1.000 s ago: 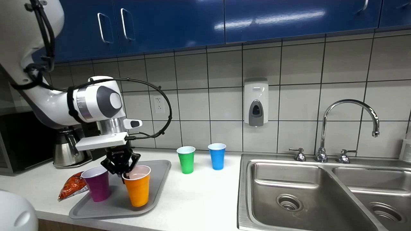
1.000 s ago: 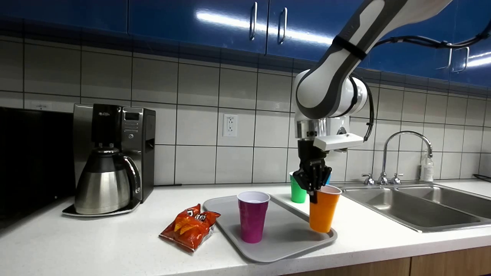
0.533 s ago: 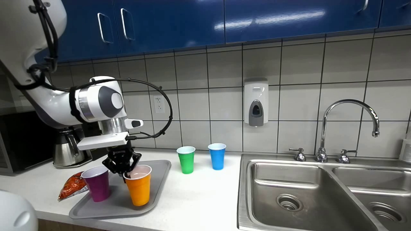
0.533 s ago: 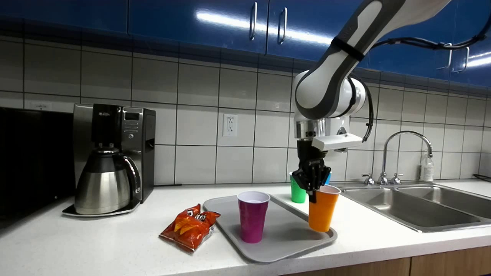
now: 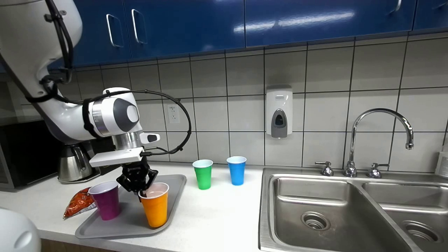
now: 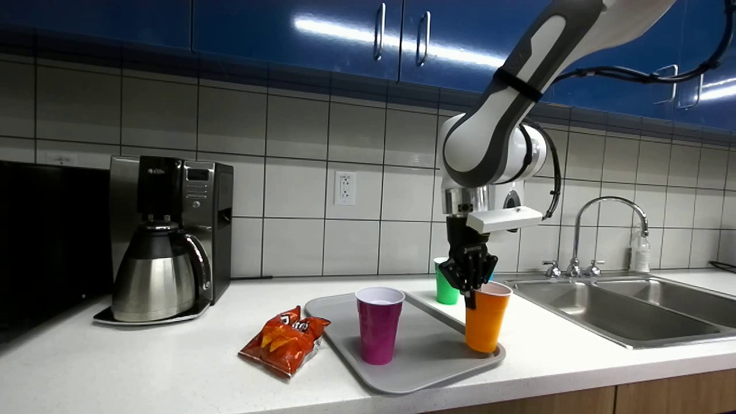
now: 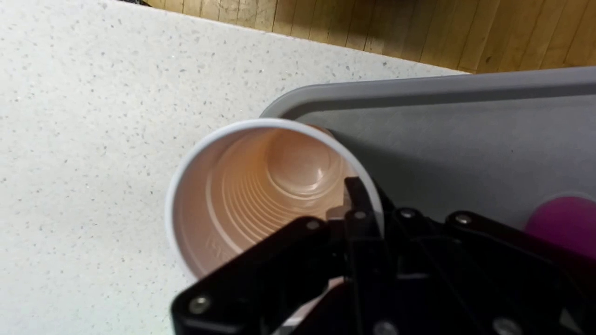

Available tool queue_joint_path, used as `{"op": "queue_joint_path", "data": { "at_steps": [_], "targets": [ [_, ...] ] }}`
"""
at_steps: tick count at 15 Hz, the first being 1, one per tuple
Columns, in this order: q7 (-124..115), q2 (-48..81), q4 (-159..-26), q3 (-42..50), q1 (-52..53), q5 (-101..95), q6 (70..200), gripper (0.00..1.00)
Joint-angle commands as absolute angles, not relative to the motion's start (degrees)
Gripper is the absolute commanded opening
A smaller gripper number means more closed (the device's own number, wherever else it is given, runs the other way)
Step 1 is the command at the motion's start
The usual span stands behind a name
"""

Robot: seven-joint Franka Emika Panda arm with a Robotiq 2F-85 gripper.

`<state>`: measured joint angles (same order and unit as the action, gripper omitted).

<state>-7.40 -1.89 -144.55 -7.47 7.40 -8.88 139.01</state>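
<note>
My gripper (image 5: 142,196) is shut on the near-side wall of an orange cup (image 5: 155,211), one finger inside the rim and one outside. The gripper (image 6: 471,300) and orange cup (image 6: 486,325) also show in an exterior view. The cup leans slightly, over the corner of a grey tray (image 5: 124,225); I cannot tell whether its base touches. In the wrist view the cup (image 7: 242,186) looks empty, with the gripper (image 7: 370,195) at its rim and the tray (image 7: 442,135) beside it. A purple cup (image 6: 379,330) stands upright on the tray, partly showing in the wrist view (image 7: 565,223).
A green cup (image 5: 203,175) and a blue cup (image 5: 237,171) stand on the counter behind the tray. A red chip bag (image 6: 284,342) lies beside the tray. A coffee maker (image 6: 198,230) stands farther off. A steel sink (image 5: 265,210) with a faucet (image 5: 378,110) is on the opposite side.
The gripper and orange cup rose very slightly, then came down a little and shifted toward the tray's sink-side corner. The grip on the cup is unchanged. The other things have not moved.
</note>
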Motion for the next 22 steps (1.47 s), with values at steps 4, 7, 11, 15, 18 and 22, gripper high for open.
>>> {"op": "queue_joint_path", "data": {
  "at_steps": [4, 7, 11, 15, 18, 22],
  "targets": [
    [-9.69, 0.23, -143.27, -7.32, 7.19, -10.38, 140.46, 0.01],
    [-9.71, 0.57, -143.09, -7.38, 7.36, -10.29, 140.67, 0.01],
    [-10.01, 0.74, -142.81, -7.36, 7.43, -10.27, 139.9, 0.29],
    [-9.25, 0.09, -142.56, -7.31, 7.36, -8.46, 138.46, 0.51],
    [-9.08, -0.9, -142.59, -7.25, 7.33, -8.19, 137.89, 0.75],
    [-8.56, -3.01, -142.99, -7.25, 7.33, -7.52, 137.51, 0.99]
  ]
}}
